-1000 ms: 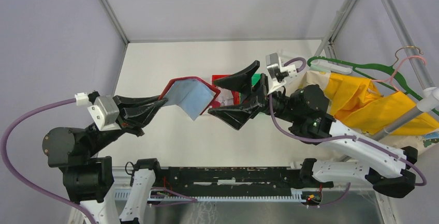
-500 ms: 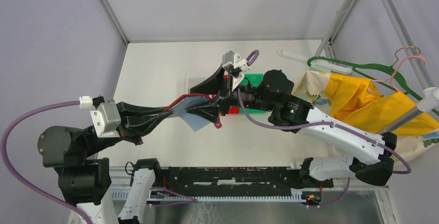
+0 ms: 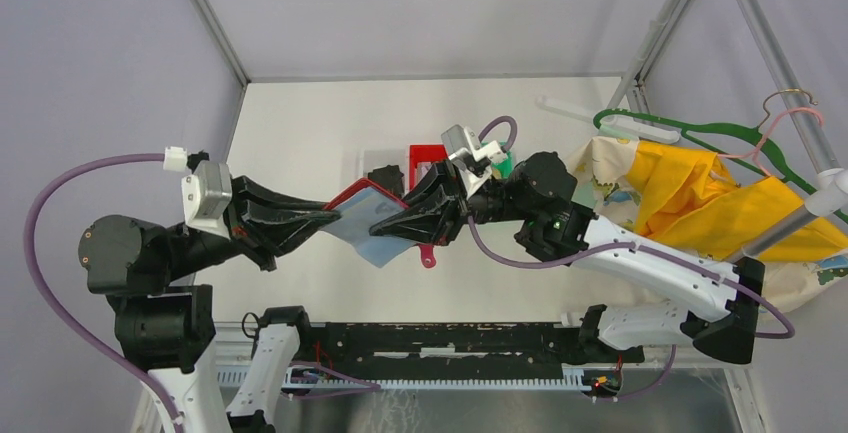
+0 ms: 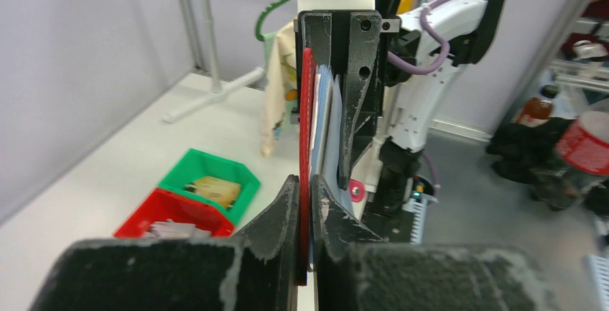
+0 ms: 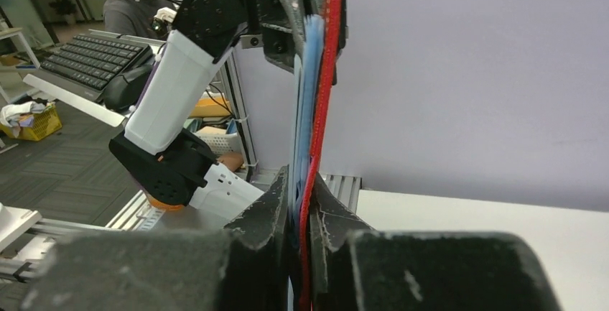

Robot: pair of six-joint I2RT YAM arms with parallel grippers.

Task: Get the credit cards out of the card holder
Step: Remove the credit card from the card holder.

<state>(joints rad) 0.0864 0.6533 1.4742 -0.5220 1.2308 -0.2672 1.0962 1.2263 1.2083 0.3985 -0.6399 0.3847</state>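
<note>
Two grippers hold one red card holder [image 3: 352, 196] in the air above the tabletop [image 3: 290, 123]. The left gripper [image 3: 335, 216] has its jaws pinched tight on the holder's left edge. The right gripper [image 3: 398, 221] has its jaws clamped on the blue-grey leaves opposite. Beyond sit one red bin [image 3: 425, 153] and one green bin [image 4: 208, 171].

The red folding card holder [image 3: 352, 196], a small soft wallet with pale blue-grey pocket leaves [image 3: 378, 248] inside, is held above the surface near the middle of the scene. It is folded almost flat. The left hand [image 3: 335, 215] pinches its left end and the right hand [image 3: 388, 230] pinches its right end. A small pinkish strap [image 3: 428, 256] with a round tip hangs from its near right corner. No credit cards can be made out inside.
</note>
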